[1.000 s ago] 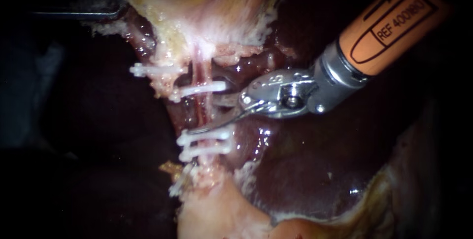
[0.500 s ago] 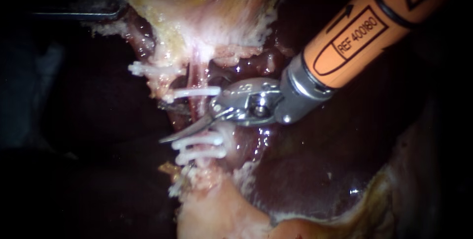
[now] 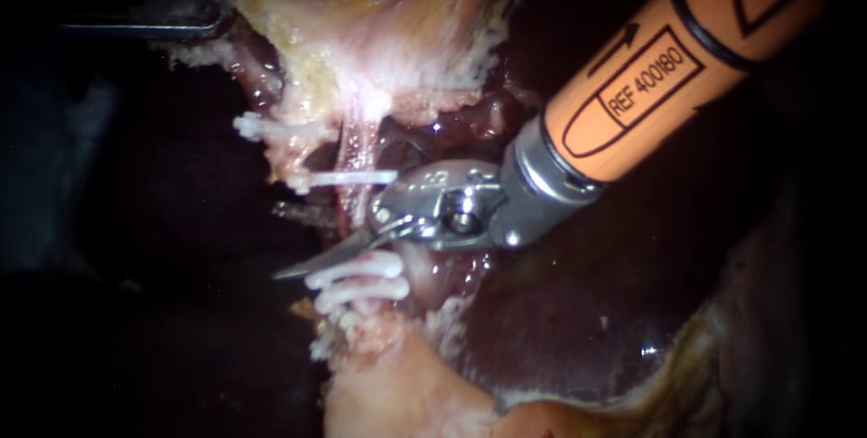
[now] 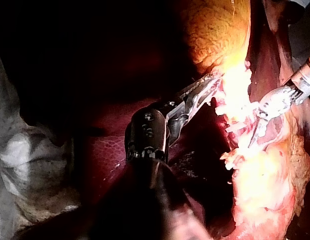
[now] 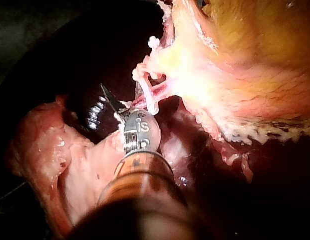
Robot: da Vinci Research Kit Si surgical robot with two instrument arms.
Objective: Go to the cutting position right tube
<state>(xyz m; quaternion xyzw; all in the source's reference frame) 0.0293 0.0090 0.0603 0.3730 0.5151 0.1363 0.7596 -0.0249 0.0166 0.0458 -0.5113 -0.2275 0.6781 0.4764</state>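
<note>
- The right tube (image 3: 359, 144) runs from 12 to 6 o'clock down the middle of the endoscope view. It carries one upper clip (image 3: 348, 177) and two lower clips (image 3: 357, 266).
- The right instrument (image 3: 293, 241) enters from 2 o'clock, and its blades point toward 8 o'clock, almost square across the tube's long axis.
- Its jaws are open. One blade lies in front of the tube just above the lower clips. The other, darker blade shows at the tube's far side below the upper clip, so the tube sits in the gap.
- I judge that the cutting position is nearly reached. What remains is keeping the blades between the clips and off both of them.
- The left instrument (image 3: 212, 4), at 10 o'clock and well apart, has its jaws closed on the gallbladder (image 3: 379, 32) and holds it taut.
- The right instrument is much nearer to the tube.
</note>
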